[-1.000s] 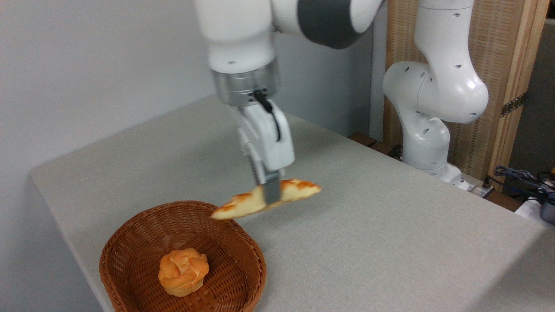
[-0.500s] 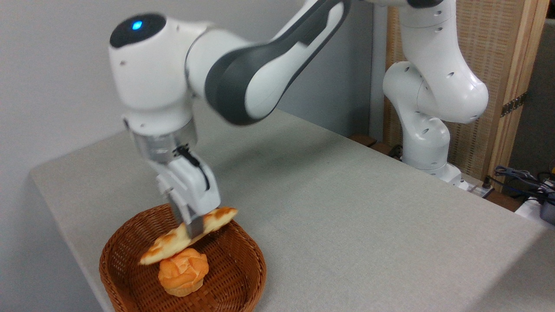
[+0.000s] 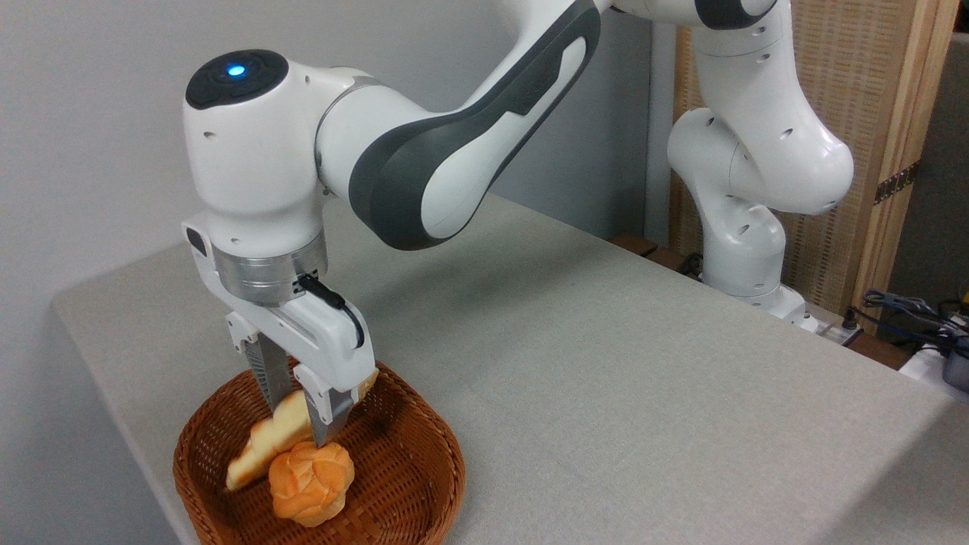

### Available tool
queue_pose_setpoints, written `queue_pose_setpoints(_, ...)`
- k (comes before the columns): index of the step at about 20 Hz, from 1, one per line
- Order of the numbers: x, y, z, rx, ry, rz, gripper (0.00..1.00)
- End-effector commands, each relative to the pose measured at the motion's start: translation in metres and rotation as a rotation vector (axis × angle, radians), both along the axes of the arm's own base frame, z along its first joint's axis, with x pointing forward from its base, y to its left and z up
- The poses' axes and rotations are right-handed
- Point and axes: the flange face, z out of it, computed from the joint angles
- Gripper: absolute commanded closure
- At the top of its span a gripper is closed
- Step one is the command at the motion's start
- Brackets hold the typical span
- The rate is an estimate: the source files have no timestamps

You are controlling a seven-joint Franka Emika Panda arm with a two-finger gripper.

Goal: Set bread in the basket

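Since 0.5 s ago the gripper [image 3: 299, 412] has dropped lower into the basket [image 3: 424, 424] & its fingers have spread apart; they now stand either side of the bread [image 3: 265, 446], grip apparently let go. Bread's now tilted inside the basket, low end near the left wall, leaning against the round knotted bun [image 3: 310, 481]. Judging by that, the placing looks basically done; arm just needs to clear. Bread: long, flat, golden crust w/ pale seams, upper end hidden behind the gripper.

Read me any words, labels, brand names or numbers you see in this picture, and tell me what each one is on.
None: no readable text appears anywhere.
The robot arm, its claw, the bread, the bun, the basket and the table carry no lettering.
The arm's blue light is only a glowing dot.
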Motion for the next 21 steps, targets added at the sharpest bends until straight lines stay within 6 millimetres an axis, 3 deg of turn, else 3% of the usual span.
queue_pose_setpoints(1, -0.008, 0.009, 0.039, -0.022, -0.02, 0.016, 0.0)
queue_pose_setpoints(4, -0.025, 0.023, 0.083, -0.023, 0.013, -0.016, 0.0)
queue_pose_setpoints(6, -0.053, 0.026, 0.124, -0.005, -0.008, -0.085, 0.0)
queue_pose_setpoints(9, -0.091, 0.032, 0.154, 0.067, 0.04, -0.152, 0.0)
queue_pose_setpoints(12, -0.114, 0.017, 0.162, 0.168, 0.04, -0.199, 0.0)
queue_pose_setpoints(21, -0.115, 0.015, 0.157, 0.208, 0.048, -0.212, 0.0)
